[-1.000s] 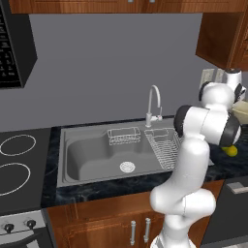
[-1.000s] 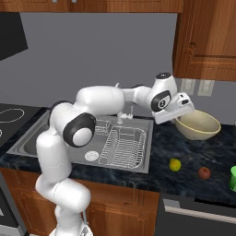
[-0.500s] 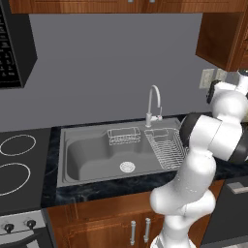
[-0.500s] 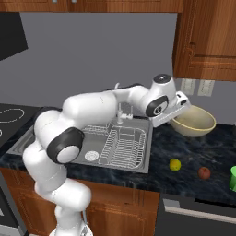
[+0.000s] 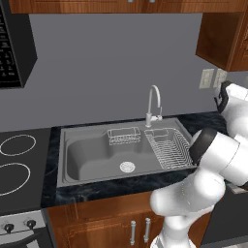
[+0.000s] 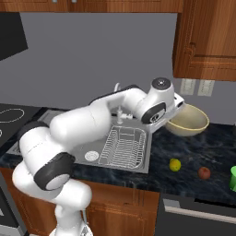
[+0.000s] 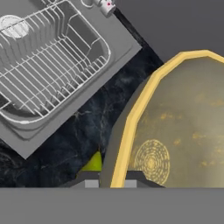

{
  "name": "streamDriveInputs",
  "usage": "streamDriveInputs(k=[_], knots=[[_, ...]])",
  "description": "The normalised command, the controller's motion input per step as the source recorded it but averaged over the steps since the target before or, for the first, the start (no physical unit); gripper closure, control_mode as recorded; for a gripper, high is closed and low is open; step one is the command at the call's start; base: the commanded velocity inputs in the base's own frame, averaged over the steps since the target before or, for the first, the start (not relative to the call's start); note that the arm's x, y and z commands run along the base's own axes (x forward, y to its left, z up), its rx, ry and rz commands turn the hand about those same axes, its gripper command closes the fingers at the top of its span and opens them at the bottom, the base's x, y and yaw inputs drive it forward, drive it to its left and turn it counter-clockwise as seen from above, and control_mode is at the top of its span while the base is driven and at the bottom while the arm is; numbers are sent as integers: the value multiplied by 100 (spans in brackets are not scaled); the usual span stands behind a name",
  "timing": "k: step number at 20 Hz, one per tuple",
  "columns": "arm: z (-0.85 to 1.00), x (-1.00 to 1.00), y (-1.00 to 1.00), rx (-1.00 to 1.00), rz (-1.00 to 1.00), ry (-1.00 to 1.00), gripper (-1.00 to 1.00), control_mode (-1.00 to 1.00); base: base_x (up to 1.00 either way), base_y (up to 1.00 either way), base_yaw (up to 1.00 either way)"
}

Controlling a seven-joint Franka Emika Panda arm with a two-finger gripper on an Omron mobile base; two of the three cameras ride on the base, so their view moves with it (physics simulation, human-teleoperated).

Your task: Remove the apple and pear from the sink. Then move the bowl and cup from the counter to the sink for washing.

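The pale yellow-tan bowl [image 6: 188,120] hangs tilted above the counter [image 6: 203,147], just right of the sink [image 6: 140,163]. My gripper [image 6: 171,120] is shut on its near rim. In the hand view the yellow rim of the bowl [image 7: 175,127] runs down between my two fingertips [image 7: 90,183], and the gripper [image 7: 111,183] pinches it. The pear [image 6: 174,164] and the apple [image 6: 204,173] lie on the counter in front of the bowl. A sliver of the pear [image 7: 94,162] peeks past the bowl's edge. The green cup [image 6: 233,177] stands at the far right edge.
The sink [image 5: 87,155] has a round drain [image 5: 127,166], a wire rack [image 5: 167,147] in its right part and a curved faucet [image 5: 154,104] behind. A stovetop [image 5: 17,164] lies left of it. Wall cabinets [image 6: 205,37] hang above the counter on the right.
The arm has carried the bowl a little to the left, toward the sink, and its elbow has swung round. The fruits and the cup have not moved.
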Motion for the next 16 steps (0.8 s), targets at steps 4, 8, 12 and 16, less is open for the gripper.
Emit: streamDriveInputs(k=[4,8,12,16], knots=[[17,-37,22,0,21,0,100,-100,0,0,0],[12,-43,18,0,20,0,100,-100,0,0,0],[10,-44,17,0,19,0,100,-100,0,0,0],[6,-44,17,-2,19,0,100,-100,0,0,0]])
